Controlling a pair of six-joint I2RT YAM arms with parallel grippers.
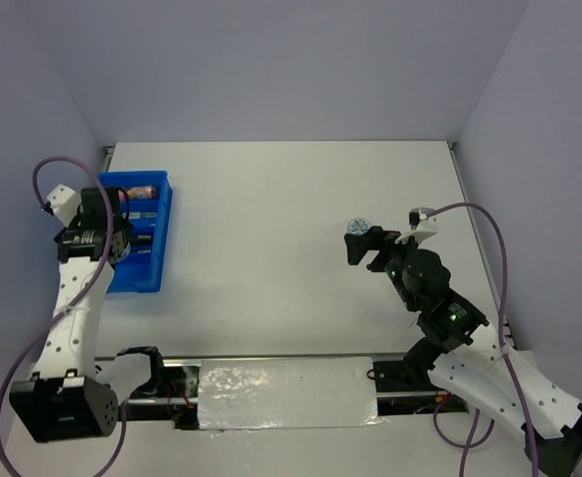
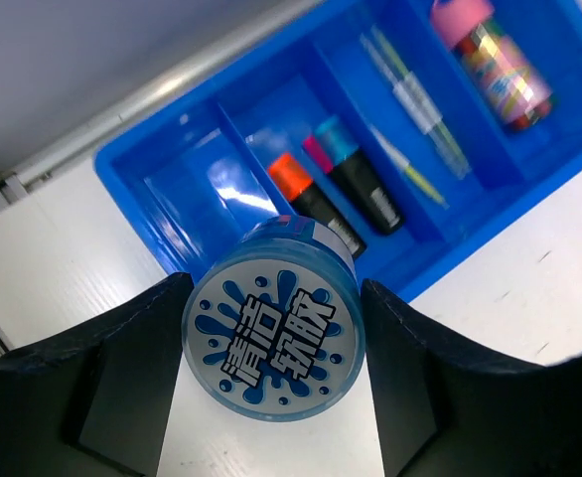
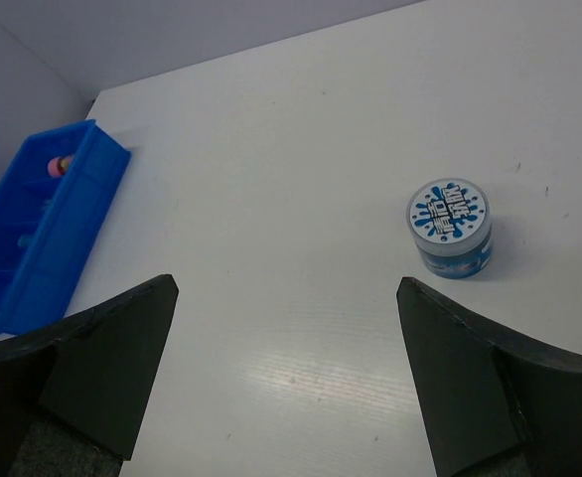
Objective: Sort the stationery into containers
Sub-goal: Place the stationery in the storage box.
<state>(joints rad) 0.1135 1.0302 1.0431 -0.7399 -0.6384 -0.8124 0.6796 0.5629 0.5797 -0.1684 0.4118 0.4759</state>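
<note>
The blue tray (image 1: 163, 231) stands at the table's left. My left gripper (image 1: 120, 238) hovers over it, shut on a round blue-white tub of cleaning gel (image 2: 274, 341) held above the tray's near edge (image 2: 187, 169). In the tray lie an orange-capped highlighter (image 2: 306, 199), pink- and blue-capped highlighters (image 2: 354, 179), thin pens (image 2: 410, 104) and a pink tube (image 2: 495, 60). A second tub of cleaning gel stands on the table at right. My right gripper (image 1: 363, 250) is open and empty just short of it; in the right wrist view the tub (image 3: 450, 227) is ahead and to the right of the gripper (image 3: 286, 286).
One compartment of the tray is empty. The tray also shows at the far left of the right wrist view (image 3: 43, 248). White table surface (image 1: 271, 229) lies between the tray and the second tub. A foil-covered strip (image 1: 286, 393) runs between the arm bases.
</note>
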